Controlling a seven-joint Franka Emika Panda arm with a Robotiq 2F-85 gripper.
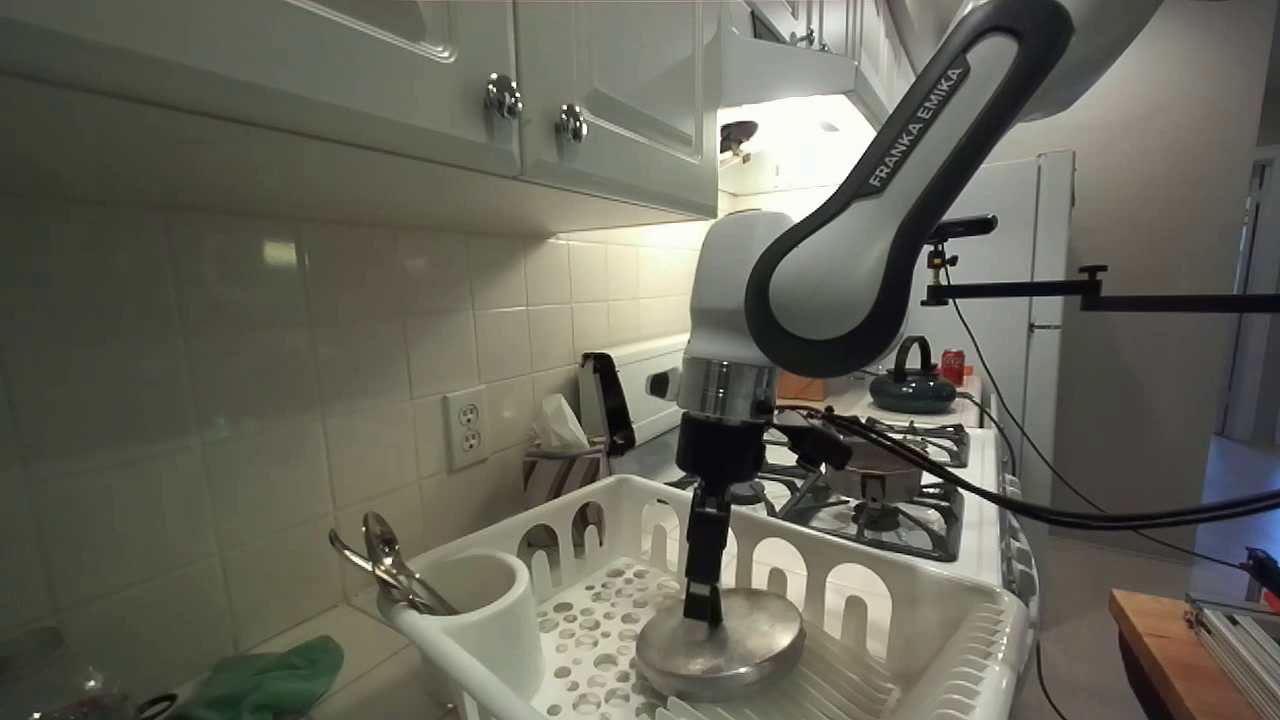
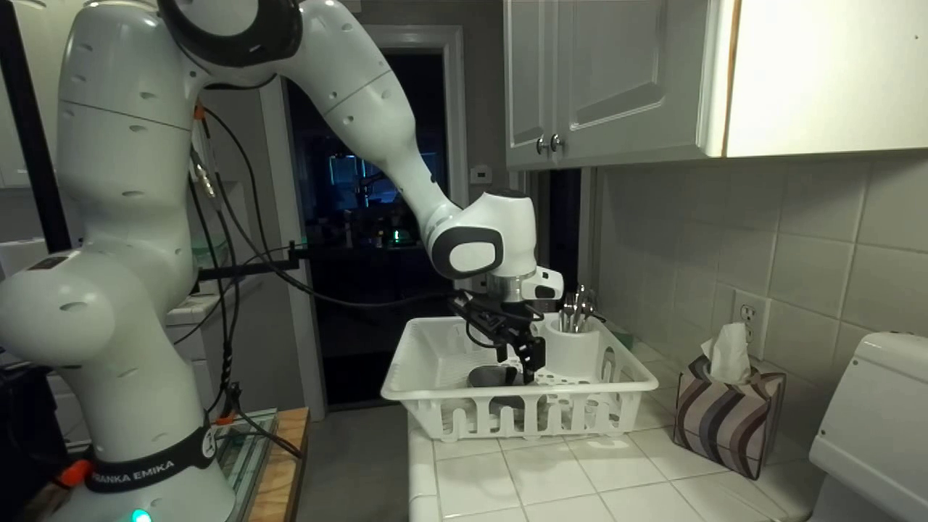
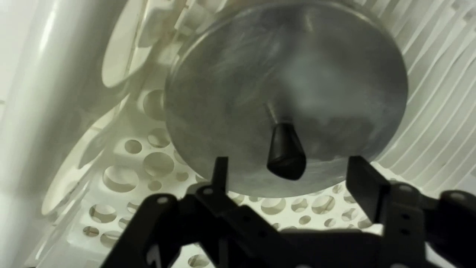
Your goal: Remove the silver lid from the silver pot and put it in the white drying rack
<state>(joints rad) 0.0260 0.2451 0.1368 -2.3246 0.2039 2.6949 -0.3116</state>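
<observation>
The round silver lid (image 3: 230,93), its face scuffed and its tapered black knob (image 3: 285,152) upward, lies inside the white plastic drying rack (image 2: 565,390), by its tines (image 3: 438,100); the silver pot (image 1: 900,484), partly hidden, stands upright on the gas stove (image 1: 983,520)

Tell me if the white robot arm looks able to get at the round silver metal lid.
Likely yes: in the wrist view the jaws stand open on either side of the tapered black knob atop the silver lid, and nothing visible blocks the way.
</observation>
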